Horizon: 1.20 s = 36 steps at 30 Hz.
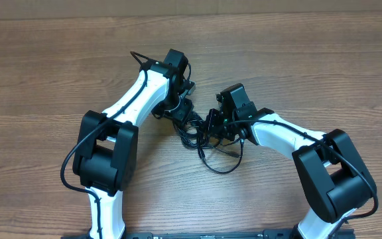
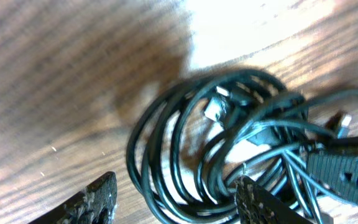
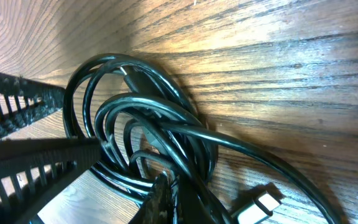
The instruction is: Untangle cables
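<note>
Starting on the left, the left arm is white and black and reaches out over the brown wooden table. The left gripper points down at the pile. Its two fingers are wide apart, one on each side, and they hold nothing. The bottom loop of the pile lies between them on the wood.

In the middle are the cables. They are thin, black and shiny. They lie on the table in a messy bunch of round loops, one on top of the other, right between the two grippers. One loop sticks out of the bunch toward the robot's side of the table. A little silver plug peeks out from inside the loops.

On the right, the right gripper is down in the bunch. Its fingers are pressed tight together, and a cord looks pinched at their tip. More cords run over and around it. A flat plug lies on the wood just beside it. The right arm bends away to the right.
</note>
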### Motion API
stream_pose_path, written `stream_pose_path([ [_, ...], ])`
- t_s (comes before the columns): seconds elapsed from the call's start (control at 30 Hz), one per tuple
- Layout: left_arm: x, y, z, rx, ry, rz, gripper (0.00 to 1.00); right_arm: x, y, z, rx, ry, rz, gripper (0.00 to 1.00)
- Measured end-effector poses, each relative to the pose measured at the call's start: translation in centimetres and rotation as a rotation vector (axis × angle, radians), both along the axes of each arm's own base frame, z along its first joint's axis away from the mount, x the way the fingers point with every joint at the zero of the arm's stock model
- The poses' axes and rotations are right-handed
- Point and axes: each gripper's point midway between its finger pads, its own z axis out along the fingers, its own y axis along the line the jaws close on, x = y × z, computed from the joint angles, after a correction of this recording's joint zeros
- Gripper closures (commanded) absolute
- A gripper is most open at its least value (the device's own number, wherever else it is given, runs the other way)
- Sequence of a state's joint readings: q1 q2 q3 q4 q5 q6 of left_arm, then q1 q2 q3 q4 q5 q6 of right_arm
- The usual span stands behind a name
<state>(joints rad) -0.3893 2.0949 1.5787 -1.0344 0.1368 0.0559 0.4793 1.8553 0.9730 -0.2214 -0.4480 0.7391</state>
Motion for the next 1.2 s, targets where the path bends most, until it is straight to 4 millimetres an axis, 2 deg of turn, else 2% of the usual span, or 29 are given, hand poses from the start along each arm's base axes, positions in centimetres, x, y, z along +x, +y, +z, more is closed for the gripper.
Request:
stream_pose_path([
  [0.3, -1.8, -1.0, -0.4, 0.019, 0.038, -0.043, 0.37, -0.1, 0.0, 0.0, -0.002, 0.003, 0.000, 0.96],
  [0.5, -1.9, -1.2, -2.6, 0.021, 0.002, -0.046, 0.50, -0.1, 0.0, 0.0, -0.001, 0.003, 0.000, 0.96],
  [0.63, 0.0, -1.6, -2.8, 0.002, -0.106, -0.039, 0.66, -0.2, -0.1, -0.1, -0.004, 0.008, 0.000, 0.95],
  [0.7, 0.6, -1.5, -2.9, 0.008, -0.140, -0.032, 0.73, -0.3, -0.1, -0.2, -0.006, 0.012, 0.001, 0.88],
  [0.77, 0.8, -1.5, -2.9, 0.012, -0.151, -0.027, 0.76, -0.3, -0.1, -0.1, -0.004, 0.015, 0.004, 0.80],
  [0.87, 0.9, -1.4, -2.9, 0.014, -0.157, -0.025, 0.78, -0.4, 0.0, -0.1, -0.001, 0.015, 0.011, 0.75],
  [1.1, 1.0, -1.5, -2.9, 0.012, -0.161, -0.026, 0.85, 0.3, 0.2, 0.1, -0.009, -0.025, -0.001, 0.76],
  [1.2, 1.0, -1.5, -2.9, 0.012, -0.161, -0.026, 0.87, 0.5, 0.3, -0.1, -0.033, -0.044, -0.011, 0.79],
])
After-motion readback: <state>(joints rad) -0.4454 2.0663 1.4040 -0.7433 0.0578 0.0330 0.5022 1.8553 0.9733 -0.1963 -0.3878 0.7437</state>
